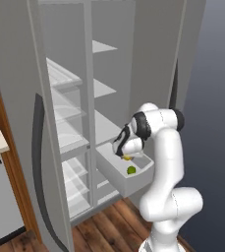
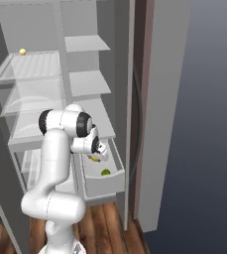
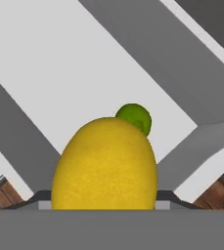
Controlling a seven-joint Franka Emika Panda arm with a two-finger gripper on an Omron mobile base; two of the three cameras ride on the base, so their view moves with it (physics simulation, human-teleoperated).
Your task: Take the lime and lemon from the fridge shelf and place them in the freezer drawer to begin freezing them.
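Lime half hidden behind lemon; lemon's base and claw fingertips cut off below.

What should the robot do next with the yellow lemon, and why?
Probably open the claw and let go. It holds the lemon right over the open freezer drawer, and the lime already lies inside, so a short drop should land it there.
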